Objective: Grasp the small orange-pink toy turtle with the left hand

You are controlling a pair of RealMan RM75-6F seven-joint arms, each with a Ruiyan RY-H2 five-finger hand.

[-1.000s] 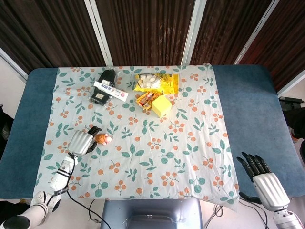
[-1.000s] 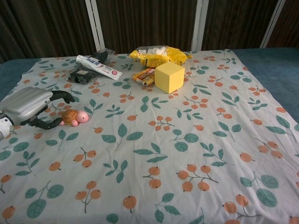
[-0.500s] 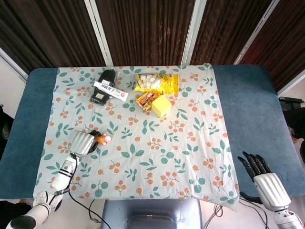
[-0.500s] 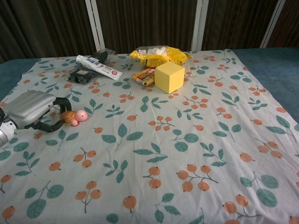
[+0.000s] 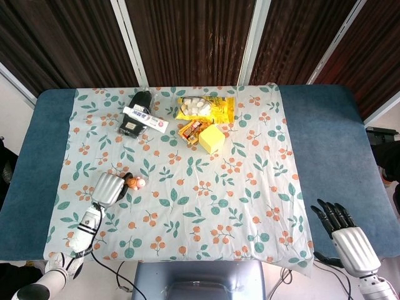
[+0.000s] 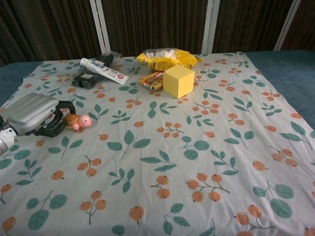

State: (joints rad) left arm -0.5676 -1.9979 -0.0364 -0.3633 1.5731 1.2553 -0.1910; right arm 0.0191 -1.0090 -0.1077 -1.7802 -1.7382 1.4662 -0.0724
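Note:
The small orange-pink toy turtle (image 6: 79, 121) lies on the floral cloth at the left of the table, its pink head pointing right. My left hand (image 6: 34, 115) lies just left of it, dark fingers curled in around the turtle's shell, with the rear of the toy tucked between them. From above, the turtle (image 5: 135, 182) pokes out at the right of the left hand (image 5: 107, 187). My right hand (image 5: 347, 235) is at the bottom right, off the cloth, fingers straight and apart, holding nothing.
At the back of the cloth (image 5: 206, 206) lie a toothpaste box (image 6: 104, 71), a black object (image 6: 87, 78), a yellow snack bag (image 6: 166, 58), a small orange packet (image 6: 151, 79) and a yellow cube (image 6: 178, 81). Blue table surface (image 5: 325, 144) flanks the cloth.
My left hand's fingers have curled in from spread to closed around the turtle, which has shifted slightly. The right hand has not moved.

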